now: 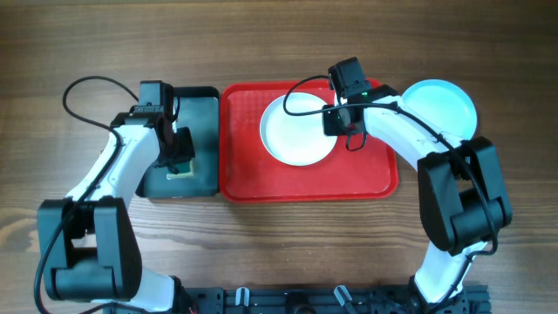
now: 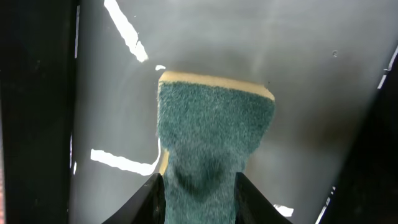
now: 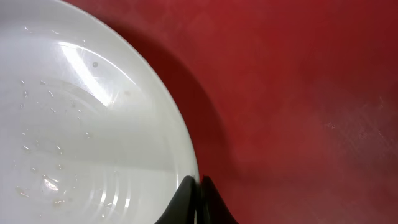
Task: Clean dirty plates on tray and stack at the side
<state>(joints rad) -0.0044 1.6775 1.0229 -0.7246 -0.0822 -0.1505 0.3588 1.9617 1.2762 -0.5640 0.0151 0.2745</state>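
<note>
Left pincer [image 2: 199, 182] closing on sponge [image 2: 214, 118], right pincer [image 3: 198, 182] shut at plate [image 3: 93, 124] rim

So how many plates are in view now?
2. A white plate lies on the tray. A blue plate sits off the tray, to its right. Another plate may be hidden under the blue one; the pictures cannot tell.

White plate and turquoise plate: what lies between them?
Overhead view: the right gripper on the white plate rim, its arm, and the red tray rim, short of the turquoise plate.
</note>
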